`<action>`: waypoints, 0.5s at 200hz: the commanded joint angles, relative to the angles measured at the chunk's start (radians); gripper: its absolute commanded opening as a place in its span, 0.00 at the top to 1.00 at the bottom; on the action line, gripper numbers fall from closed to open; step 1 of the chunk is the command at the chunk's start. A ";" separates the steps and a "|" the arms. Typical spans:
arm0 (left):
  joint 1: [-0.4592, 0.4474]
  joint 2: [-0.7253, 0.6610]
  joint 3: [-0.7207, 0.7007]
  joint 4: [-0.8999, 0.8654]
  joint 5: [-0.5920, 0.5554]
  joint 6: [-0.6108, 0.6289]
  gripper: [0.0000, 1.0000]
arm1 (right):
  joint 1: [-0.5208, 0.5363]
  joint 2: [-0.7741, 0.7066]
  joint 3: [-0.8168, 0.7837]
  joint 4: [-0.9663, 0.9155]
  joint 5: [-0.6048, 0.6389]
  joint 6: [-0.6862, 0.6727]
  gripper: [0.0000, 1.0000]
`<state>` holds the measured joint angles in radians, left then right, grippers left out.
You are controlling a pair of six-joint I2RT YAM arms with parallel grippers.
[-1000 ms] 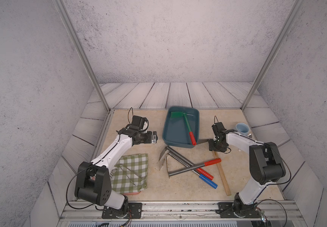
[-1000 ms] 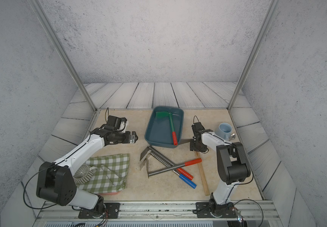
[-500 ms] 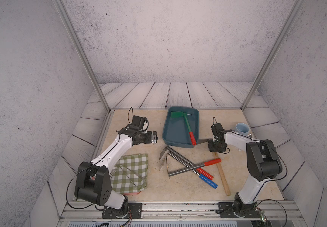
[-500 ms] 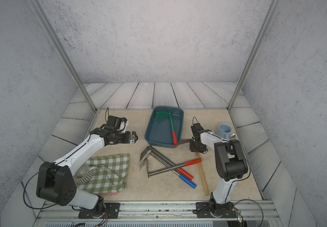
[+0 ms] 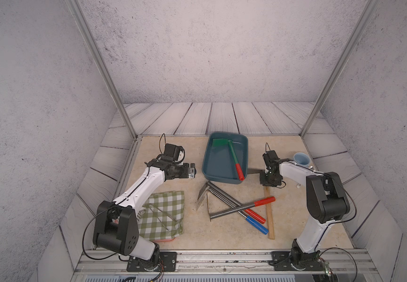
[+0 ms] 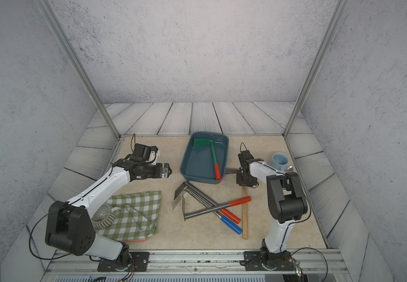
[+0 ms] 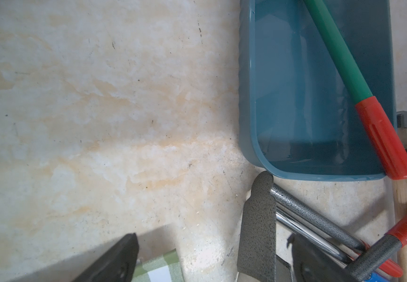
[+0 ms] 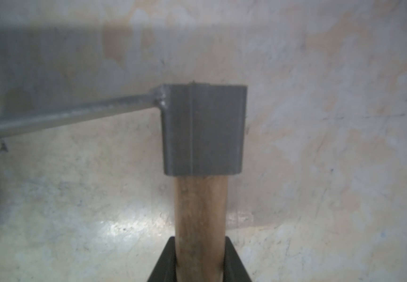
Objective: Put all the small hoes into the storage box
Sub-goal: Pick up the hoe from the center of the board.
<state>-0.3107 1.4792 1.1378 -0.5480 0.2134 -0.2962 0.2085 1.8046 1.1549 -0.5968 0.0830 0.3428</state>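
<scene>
The hoe (image 8: 201, 200) lies on the table (image 5: 173, 151), its steel head (image 8: 203, 129) just beside the box (image 5: 222, 180). I judge it stiff and head-heavy, so the wooden handle close to the head is the place to hold. My right gripper (image 8: 200, 261) is clamped on it there. My left gripper (image 5: 192, 171) hangs wide apart, empty.

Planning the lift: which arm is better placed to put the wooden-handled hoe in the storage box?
Right. The right gripper is shut on the wooden-handled hoe, beside the storage box; the left gripper is open and empty.
</scene>
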 commanded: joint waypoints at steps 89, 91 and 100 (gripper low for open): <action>-0.005 0.013 0.018 -0.016 -0.003 0.006 0.00 | -0.056 0.018 0.159 -0.017 0.100 -0.009 0.91; -0.005 0.013 0.018 -0.016 -0.002 0.006 0.00 | -0.057 0.019 0.163 -0.018 0.101 -0.009 0.91; -0.005 0.013 0.018 -0.015 -0.003 0.007 0.00 | -0.060 0.020 0.174 -0.018 0.107 -0.010 0.91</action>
<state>-0.3107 1.4799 1.1378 -0.5495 0.2131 -0.2962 0.1600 1.8412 1.2835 -0.6235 0.1493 0.3355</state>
